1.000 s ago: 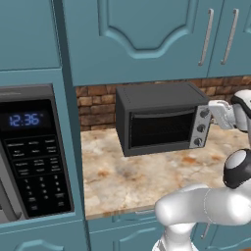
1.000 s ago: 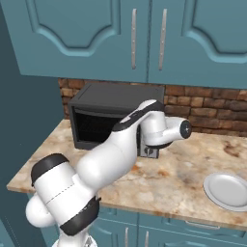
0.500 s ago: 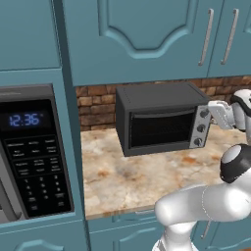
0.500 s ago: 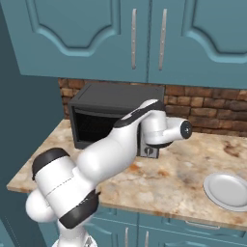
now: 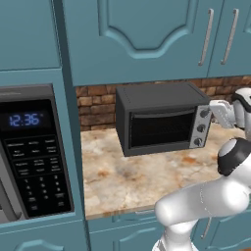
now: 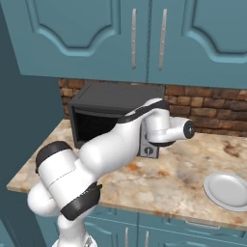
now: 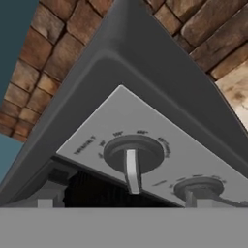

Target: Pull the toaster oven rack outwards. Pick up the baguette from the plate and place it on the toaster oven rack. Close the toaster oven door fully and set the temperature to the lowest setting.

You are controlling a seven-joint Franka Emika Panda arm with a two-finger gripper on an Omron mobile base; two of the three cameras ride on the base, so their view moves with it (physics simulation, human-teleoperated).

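The toaster oven (image 5: pixel 162 122) stands on the counter against the brick wall. Its door (image 5: pixel 157 128) is shut, so the rack is hidden behind the dark glass. My gripper (image 5: pixel 214 109) hovers open just in front of the silver knob panel (image 5: pixel 199 126), level with the top knob (image 7: pixel 133 155). In the hand view that knob's pointer bar points down the frame, and a second knob (image 7: pixel 198 189) sits beside it. The white plate (image 6: pixel 227 189) on the counter to the right holds nothing. The baguette is out of view.
A black microwave (image 5: pixel 29 152) with blue clock digits is built into the tall cabinet on the left. Blue upper cabinets (image 5: pixel 147 34) hang low over the oven. My arm (image 6: pixel 111 149) crosses in front of the oven's right side. Bare marble counter (image 5: pixel 127 176) lies in front of the oven.
My elbow has risen slightly. The hand stays at the knob panel and the jaws remain wide.
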